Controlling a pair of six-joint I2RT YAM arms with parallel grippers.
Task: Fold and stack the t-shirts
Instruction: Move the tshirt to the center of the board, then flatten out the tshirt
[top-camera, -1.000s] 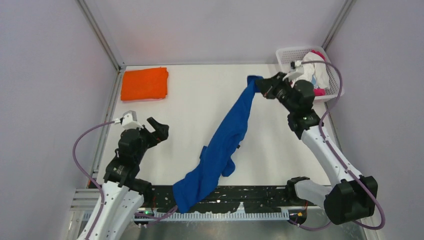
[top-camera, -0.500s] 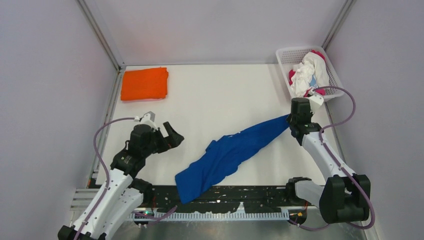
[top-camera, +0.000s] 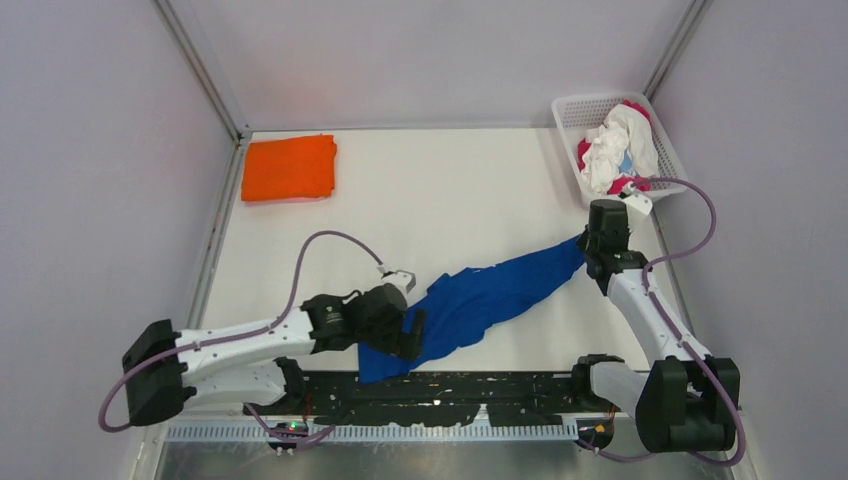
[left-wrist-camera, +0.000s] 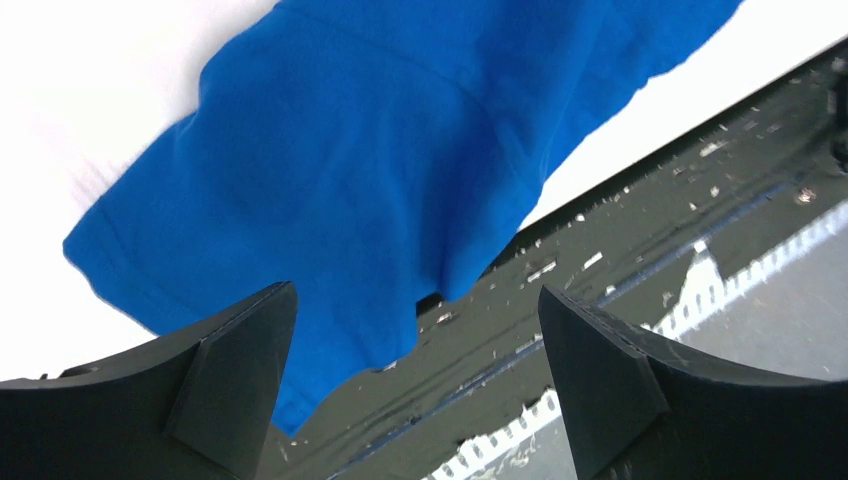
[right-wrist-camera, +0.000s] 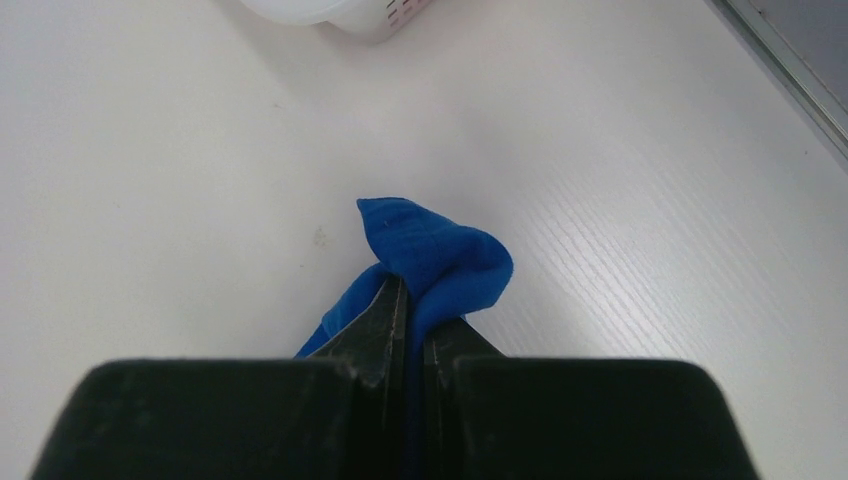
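Right gripper (right-wrist-camera: 408, 300): clenched on a bunched corner of the royal blue t-shirt (top-camera: 490, 295), possibly a sleeve. It had been lowered within the last second from a raised hold beside the basket (top-camera: 568, 116). Left gripper (left-wrist-camera: 415, 300): fingers spread, nothing held, swung in from the left to hover over the shirt's near end at the table (top-camera: 420, 200) edge. Blue shirt: laid out diagonally, unfolded. Orange t-shirt (top-camera: 290, 168): folded, far-left corner. Judged: spreading begun; near end to be gripped next.
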